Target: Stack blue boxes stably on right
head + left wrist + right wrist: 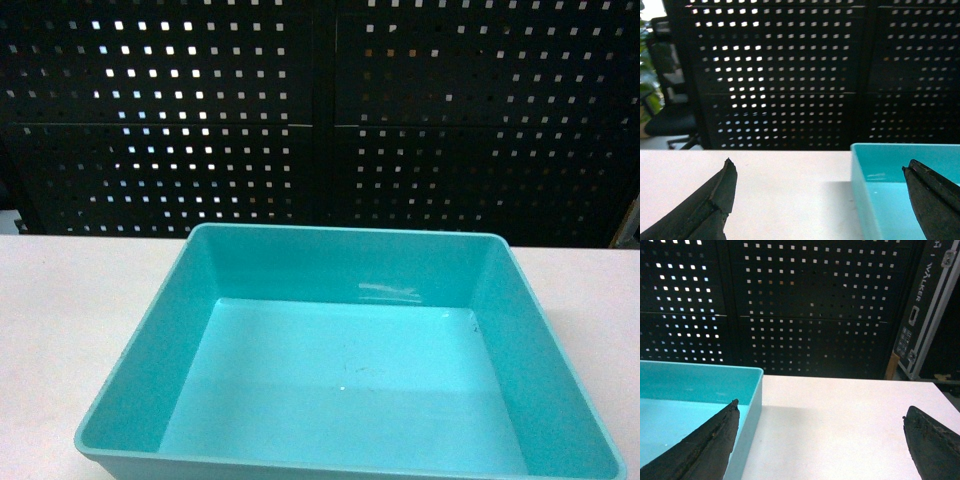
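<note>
A light-turquoise tub point(345, 380), one of the blue boxes, sits empty on the white table point(60, 300) and fills the near middle of the head view. Neither gripper shows in the head view. In the left wrist view my left gripper point(817, 164) is open and straddles the left wall of the tub point(885, 165), one finger over the table and the other over the inside. In the right wrist view my right gripper point(820, 408) is open across the right wall of the tub point(690, 385), its left finger over the inside.
A black perforated panel point(320, 110) stands right behind the table's far edge. A black case with metal trim point(925, 315) leans at the far right. An office chair point(670, 120) stands beyond the table's left end. Bare tabletop point(840, 415) lies to the right of the tub.
</note>
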Robot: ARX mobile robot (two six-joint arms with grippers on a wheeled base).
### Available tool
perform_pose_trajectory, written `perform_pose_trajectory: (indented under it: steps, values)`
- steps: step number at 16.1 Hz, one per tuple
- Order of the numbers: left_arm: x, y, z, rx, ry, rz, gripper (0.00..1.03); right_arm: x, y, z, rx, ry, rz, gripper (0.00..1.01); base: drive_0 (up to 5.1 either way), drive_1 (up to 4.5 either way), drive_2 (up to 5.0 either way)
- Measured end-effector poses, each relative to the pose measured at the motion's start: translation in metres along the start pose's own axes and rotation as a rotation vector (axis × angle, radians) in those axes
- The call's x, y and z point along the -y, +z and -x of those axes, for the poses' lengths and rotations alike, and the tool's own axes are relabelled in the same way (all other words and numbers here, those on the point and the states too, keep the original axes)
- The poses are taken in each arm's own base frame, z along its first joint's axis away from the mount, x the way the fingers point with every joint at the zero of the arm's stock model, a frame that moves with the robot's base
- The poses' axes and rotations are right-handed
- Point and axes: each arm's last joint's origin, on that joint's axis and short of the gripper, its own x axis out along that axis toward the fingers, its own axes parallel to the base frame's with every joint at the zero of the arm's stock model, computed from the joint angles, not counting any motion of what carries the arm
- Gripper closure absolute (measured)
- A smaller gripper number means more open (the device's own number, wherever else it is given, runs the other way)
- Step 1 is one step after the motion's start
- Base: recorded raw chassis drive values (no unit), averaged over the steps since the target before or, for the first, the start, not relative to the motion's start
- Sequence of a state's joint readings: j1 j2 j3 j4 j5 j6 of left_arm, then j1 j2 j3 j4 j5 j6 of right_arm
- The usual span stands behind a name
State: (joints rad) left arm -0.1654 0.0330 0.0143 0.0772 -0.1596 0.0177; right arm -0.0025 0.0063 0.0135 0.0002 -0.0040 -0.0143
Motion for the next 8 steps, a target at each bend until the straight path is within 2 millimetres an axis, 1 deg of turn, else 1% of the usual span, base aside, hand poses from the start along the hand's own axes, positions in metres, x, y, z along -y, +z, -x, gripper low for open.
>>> perform_pose_trajectory:
  steps: [1, 2, 3, 5, 6, 8]
  values:
    - [0.008, 0.001, -0.002, 0.000, -0.033, 0.003, 0.05, 0.002, 0.004, -0.002, 0.034, 0.028, 0.002, 0.03, 0.0, 0.00, 0.0]
    - [0.014, 0.001, -0.007, -0.003, -0.033, 0.011, 0.05, 0.008, 0.008, -0.006, 0.070, 0.024, 0.010, 0.03, 0.0, 0.00, 0.0]
    - [0.020, 0.001, -0.015, -0.007, -0.011, 0.021, 0.05, 0.018, 0.009, -0.013, 0.070, 0.005, 0.017, 0.03, 0.0, 0.00, 0.0]
    - [0.028, -0.003, -0.029, -0.020, -0.007, 0.017, 0.05, 0.030, 0.006, -0.025, 0.049, 0.012, 0.019, 0.03, 0.0, 0.00, 0.0]
    - [0.029, -0.007, -0.033, -0.046, -0.005, 0.007, 0.05, 0.031, 0.003, -0.030, 0.019, 0.032, 0.009, 0.03, 0.0, 0.00, 0.0]
    - [0.026, -0.018, -0.035, -0.144, 0.004, -0.031, 0.05, 0.028, -0.002, -0.035, -0.067, 0.086, -0.019, 0.03, 0.0, 0.00, 0.0]
